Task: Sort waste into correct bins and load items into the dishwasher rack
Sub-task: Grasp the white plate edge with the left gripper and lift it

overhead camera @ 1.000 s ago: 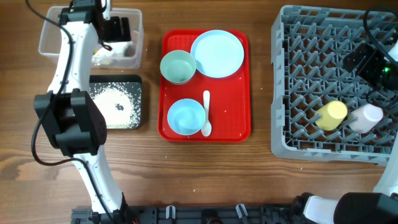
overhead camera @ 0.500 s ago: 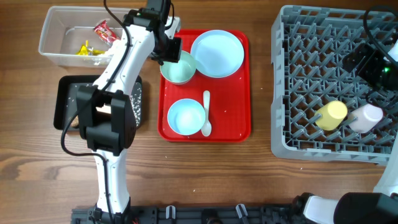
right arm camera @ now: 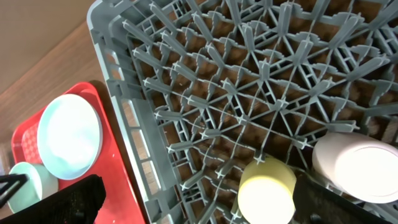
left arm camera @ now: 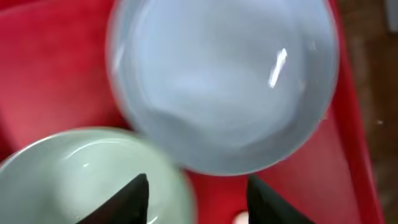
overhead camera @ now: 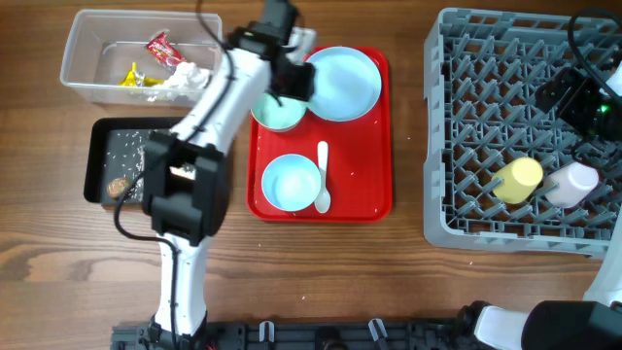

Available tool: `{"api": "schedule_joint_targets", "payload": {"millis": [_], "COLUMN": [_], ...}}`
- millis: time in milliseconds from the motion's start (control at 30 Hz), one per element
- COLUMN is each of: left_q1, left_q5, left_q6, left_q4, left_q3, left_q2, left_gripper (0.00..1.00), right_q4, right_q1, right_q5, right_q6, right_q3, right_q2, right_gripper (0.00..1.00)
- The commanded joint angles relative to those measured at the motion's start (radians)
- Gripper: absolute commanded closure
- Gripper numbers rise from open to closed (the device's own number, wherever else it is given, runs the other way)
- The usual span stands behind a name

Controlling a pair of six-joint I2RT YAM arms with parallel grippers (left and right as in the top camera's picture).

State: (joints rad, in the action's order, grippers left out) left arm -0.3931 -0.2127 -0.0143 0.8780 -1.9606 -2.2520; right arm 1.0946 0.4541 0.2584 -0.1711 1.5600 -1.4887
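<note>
Left jaws now at mint bowl (overhead camera: 274, 113) rim, apart, empty; spoon (overhead camera: 323, 178) handle away from robot

bowls (overhead camera: 279, 105) (overhead camera: 291, 183) 2 | plate (overhead camera: 342, 84) 1 | cups (overhead camera: 516, 181) (overhead camera: 573, 183) 2 | spoon (overhead camera: 323, 175) 1

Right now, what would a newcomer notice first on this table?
The bright red tray in the middle stands out, carrying a plate, a mint bowl, a blue bowl and a white spoon. At the right sits the big grey rack, a yellow cup and a pink cup inside.
</note>
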Motion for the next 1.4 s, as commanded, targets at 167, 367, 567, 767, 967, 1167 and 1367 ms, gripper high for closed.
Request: {"api": "schedule_joint_targets", "payload": {"millis": [167,367,567,767,967,1167,1367], "left_q1": [-0.221,-0.209,-0.218,-0.22,-0.218,-0.052,0.2], "left_q5": [0.245,0.239,0.196,0.196,0.187,-0.448,-1.187], "left_q6": [-0.323,-0.315,-0.232,-0.193,0.066,0.364,0.174], "left_q4": [-0.079,-0.15,-0.153,-0.156,-0.15,-0.182,-0.11], "left_q3": [0.003,0.003,0.006,-0.059,-0.127,-0.127,-0.127], "left_q2": [-0.112,-0.165,-0.185,-0.128,0.145,0.275,0.273], "left_gripper": [0.41,0.7,0.96,0.96,0.96,0.96,0.96], "right_q4": [-0.005,-0.001,-0.002,-0.001,-0.006,-0.019,-0.089], "right_q1": [-0.006,-0.006,-0.006,-0.006,-0.006,-0.014,-0.095], "right_q5": [0.016,0.016,0.015,0.016,0.039,0.249,0.488], "right_q6": [0.011,0.011,0.012,0.012,0.014,0.101,0.224], "right_q3": [-0.005,-0.005,-0.005,-0.005,-0.005,-0.005,-0.005], "right_q2": [-0.011,-0.011,-0.011,-0.011,-0.011,-0.011,-0.019], "right_gripper": [0.0,0.0,0.0,0.0,0.0,0.0,0.0]}}
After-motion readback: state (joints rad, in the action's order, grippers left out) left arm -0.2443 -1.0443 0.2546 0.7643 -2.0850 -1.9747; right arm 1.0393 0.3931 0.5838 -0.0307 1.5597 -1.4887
